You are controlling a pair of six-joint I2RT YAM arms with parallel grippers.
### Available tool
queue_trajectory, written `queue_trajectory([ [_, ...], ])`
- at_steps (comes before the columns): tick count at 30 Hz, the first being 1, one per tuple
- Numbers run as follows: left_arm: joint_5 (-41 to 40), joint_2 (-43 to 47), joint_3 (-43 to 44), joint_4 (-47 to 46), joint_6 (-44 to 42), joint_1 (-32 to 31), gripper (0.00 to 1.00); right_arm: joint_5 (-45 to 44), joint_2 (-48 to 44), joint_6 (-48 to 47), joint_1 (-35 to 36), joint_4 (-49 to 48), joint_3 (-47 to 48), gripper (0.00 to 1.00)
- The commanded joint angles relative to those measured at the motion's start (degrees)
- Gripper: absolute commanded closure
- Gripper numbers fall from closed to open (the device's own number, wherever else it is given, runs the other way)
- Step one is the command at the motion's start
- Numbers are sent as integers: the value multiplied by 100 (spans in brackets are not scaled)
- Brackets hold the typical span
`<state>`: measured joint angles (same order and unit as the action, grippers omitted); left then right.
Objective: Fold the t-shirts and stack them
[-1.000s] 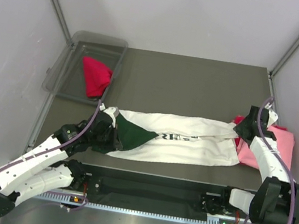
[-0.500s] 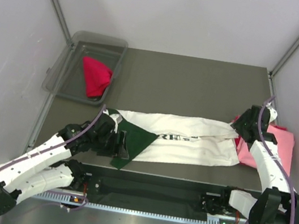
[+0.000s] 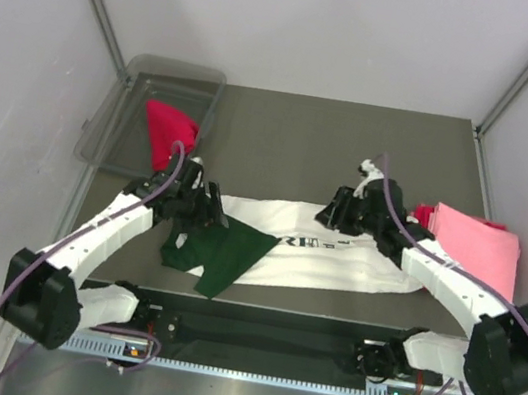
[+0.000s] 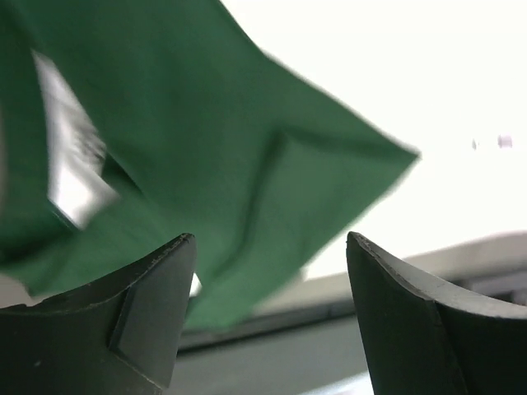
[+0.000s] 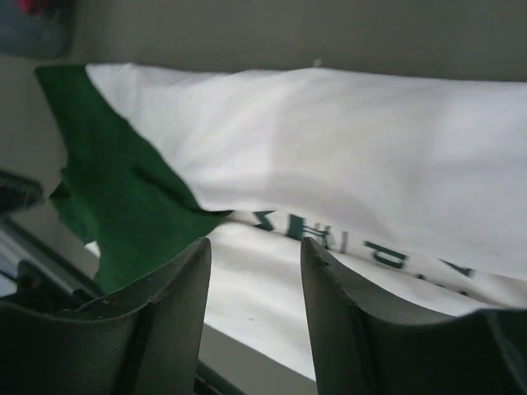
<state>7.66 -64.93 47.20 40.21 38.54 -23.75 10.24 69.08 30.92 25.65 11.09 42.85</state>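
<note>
White/green tee (image 3: 355, 258) lies across the near-mid part of the table (image 3: 335, 138), folded into a long narrow band running L to R, w/ black print (image 3: 309, 243) facing up around mid-length. Its green sleeve (image 3: 229, 258) flops out at the L end toward the near edge, crumpled on the side by the L arm. L gripper (image 3: 203, 210) is over that L end, by the shoulder area. In the L wrist view the jaws stand wide apart w/ nothing btw them. Green cloth is blurred beyond the fingers (image 4: 148, 304), not pinched, white cloth off to the R of it. R gripper (image 3: 334, 214) is at the tee's far edge, approx mid-length, just beside the print. In its wrist view the jaws are parted moderately, narrower than the L, nothing caught btw them. White cloth and part of the print show through the gap past the fingertips (image 5: 185, 271). Can't tell if either gripper touches the fabric. Pink tee (image 3: 473, 248) lies folded flat at the R side of the table, just beside the white tee's R end. A red sliver (image 3: 422, 215) pokes out at its L edge. Red tee (image 3: 168, 133) sits bunched in the clear grey bin (image 3: 169, 68) at the far L, well apart from the rest.
</note>
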Motion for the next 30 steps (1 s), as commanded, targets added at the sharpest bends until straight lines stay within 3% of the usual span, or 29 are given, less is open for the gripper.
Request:
queue_trajectory([
  [1, 369, -362, -88, -1049, -93, 581, 22, 636, 456, 423, 493, -1072, 48, 52],
  [5, 244, -985, 8, -1427, 65, 766, 22, 786, 1062, 600, 1116, -1933, 170, 53],
  [12, -581, -1900, 255, -971, 434, 784, 27, 1217, 2546, 688, 1706, -2831, 785, 51],
  [17, -1098, -1989, 97, -1032, 628, 775, 29, 752, 3163, 170, 2128, -2226, 1550, 49],
  [22, -1136, -2199, 52, -1059, 593, 775, 29, 1006, 3805, 3, 2155, -2261, 1981, 48],
  [30, -1328, -2296, 0, -1067, 628, 784, 30, 2245, 4324, -244, 2172, -2400, 2114, 49],
])
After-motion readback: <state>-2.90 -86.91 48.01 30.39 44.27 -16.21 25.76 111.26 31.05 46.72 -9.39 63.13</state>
